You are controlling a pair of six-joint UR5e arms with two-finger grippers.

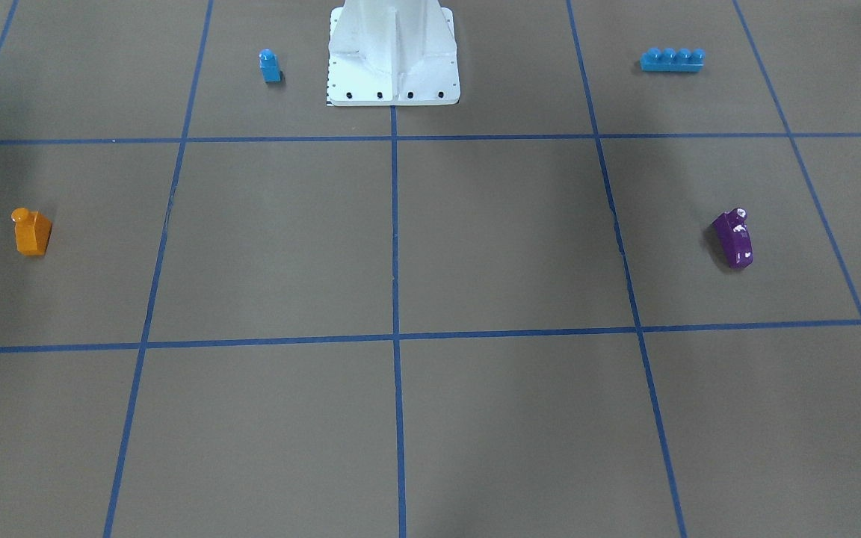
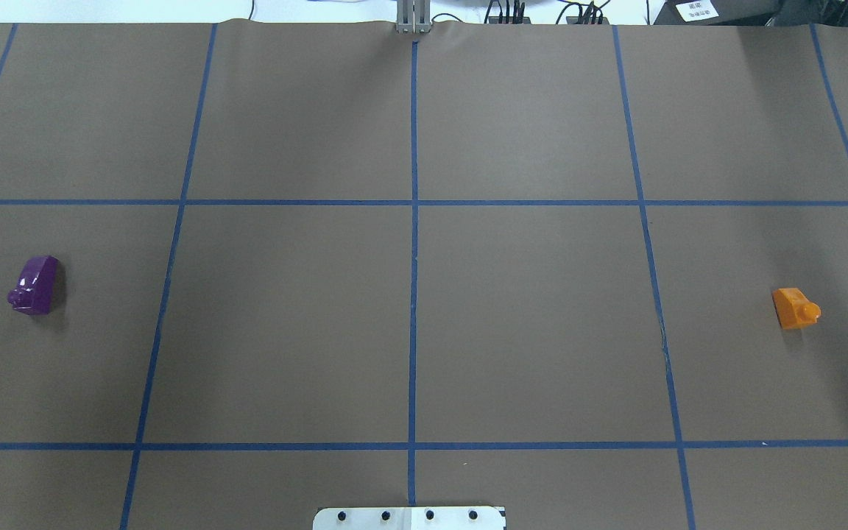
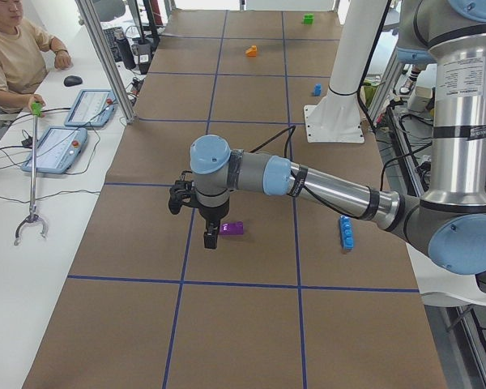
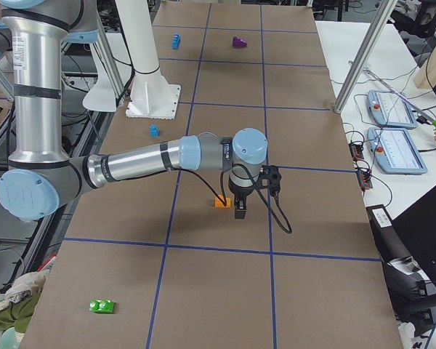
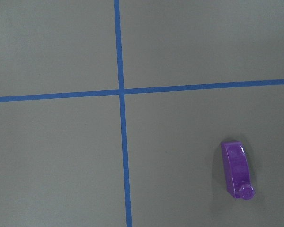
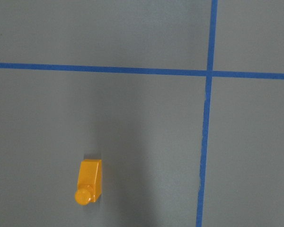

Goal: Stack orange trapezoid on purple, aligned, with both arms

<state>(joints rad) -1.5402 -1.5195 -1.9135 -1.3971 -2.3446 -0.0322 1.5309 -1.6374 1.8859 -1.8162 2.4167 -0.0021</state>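
The orange trapezoid (image 2: 794, 308) lay near the right gripper (image 4: 240, 209), well apart from the purple (image 2: 36, 285) by the left gripper (image 3: 211, 237). Whether either hand was spread could not be told. Each brick was judged best approached squarely across its flat sides.

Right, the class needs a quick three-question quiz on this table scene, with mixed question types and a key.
1. True or false: the orange trapezoid and the purple brick lie apart, in different grid squares.
2. The tool nearest the purple brick is the robot's: A) left, B) right.
3. How many studs top the long blue brick?
Key: 1 true; 2 A; 3 four.
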